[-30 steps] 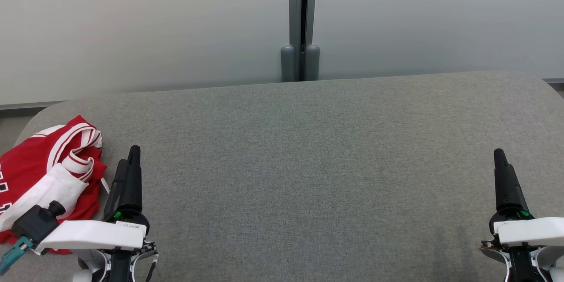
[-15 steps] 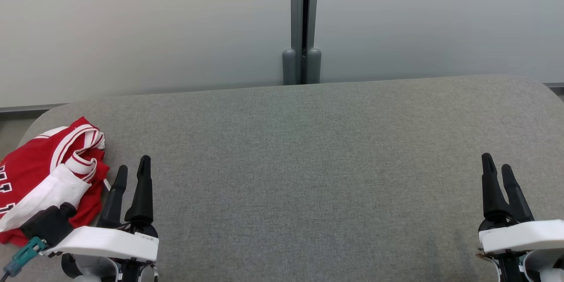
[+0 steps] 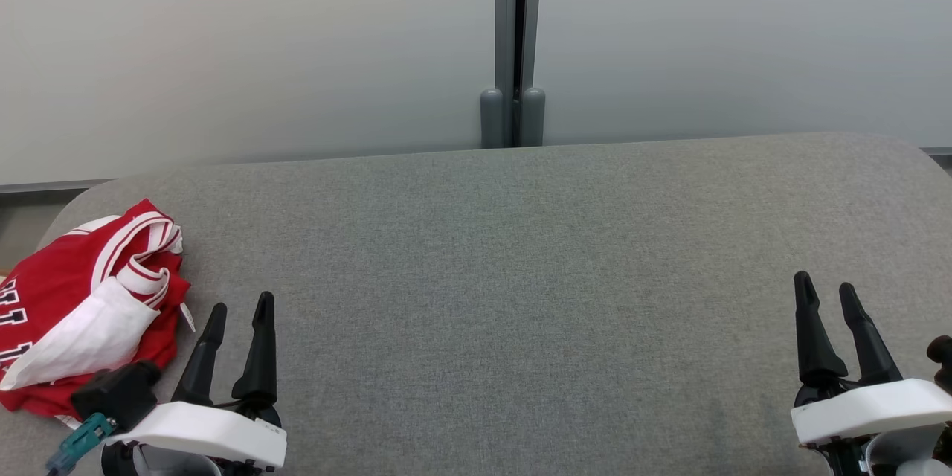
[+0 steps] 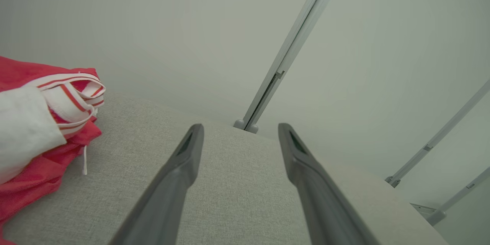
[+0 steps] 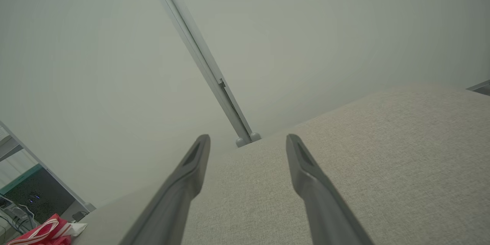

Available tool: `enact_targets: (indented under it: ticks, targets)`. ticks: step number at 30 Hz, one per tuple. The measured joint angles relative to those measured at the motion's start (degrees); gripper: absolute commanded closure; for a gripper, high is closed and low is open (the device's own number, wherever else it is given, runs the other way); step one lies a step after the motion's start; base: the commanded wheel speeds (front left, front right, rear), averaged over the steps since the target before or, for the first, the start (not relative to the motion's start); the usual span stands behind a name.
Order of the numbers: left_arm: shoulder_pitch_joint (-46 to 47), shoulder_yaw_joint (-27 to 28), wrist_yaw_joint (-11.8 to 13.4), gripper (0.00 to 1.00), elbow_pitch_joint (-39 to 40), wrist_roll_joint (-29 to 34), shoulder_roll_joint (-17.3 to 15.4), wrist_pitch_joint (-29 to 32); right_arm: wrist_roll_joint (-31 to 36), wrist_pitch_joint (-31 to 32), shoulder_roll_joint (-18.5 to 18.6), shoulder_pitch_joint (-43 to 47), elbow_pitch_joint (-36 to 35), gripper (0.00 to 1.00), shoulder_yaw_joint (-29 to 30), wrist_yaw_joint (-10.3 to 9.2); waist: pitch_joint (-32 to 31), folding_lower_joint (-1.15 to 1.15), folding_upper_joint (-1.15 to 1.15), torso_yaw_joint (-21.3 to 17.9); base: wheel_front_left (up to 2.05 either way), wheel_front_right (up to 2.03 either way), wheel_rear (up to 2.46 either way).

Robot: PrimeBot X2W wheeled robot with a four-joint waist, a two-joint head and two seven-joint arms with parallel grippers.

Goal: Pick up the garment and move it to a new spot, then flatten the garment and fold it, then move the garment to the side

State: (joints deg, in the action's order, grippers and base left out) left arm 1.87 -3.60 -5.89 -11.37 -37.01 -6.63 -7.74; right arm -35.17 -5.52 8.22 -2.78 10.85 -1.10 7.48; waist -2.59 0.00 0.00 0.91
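Note:
The garment [image 3: 71, 305] is a red jersey with white trim and striped edging, crumpled in a heap at the left end of the grey padded table [image 3: 506, 268]. My left gripper [image 3: 239, 305] hovers just right of the heap, open and empty, apart from the cloth. In the left wrist view the garment [image 4: 34, 134] lies left of my open left gripper [image 4: 239, 130]. My right gripper [image 3: 825, 288] stands open and empty near the table's right end. The right wrist view has the garment [image 5: 46, 231] far off at lower left, beyond my open right gripper [image 5: 247, 139].
A pale wall with a grey vertical post [image 3: 513, 44] runs right behind the table's far edge. The table's corners are rounded. A strip of floor [image 3: 22, 219] lies off the left end.
The head camera has tilted, shifting the whole picture down. Both grippers have drawn back toward me and turned, so each now shows both fingers spread. The garment has not moved.

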Motion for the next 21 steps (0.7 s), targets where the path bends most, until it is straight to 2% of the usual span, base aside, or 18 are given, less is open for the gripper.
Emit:
enact_targets:
  ticks: [21]
  targets:
    - [0.0, -1.7, 1.7, 0.00, -3.6, 12.8, -0.9, -3.0, 13.4, -0.8, -0.2, 1.0, 2.1, 0.00, -1.0, 0.00, -1.0, 0.00, 0.00, 0.4, 0.00, 0.00, 0.00]
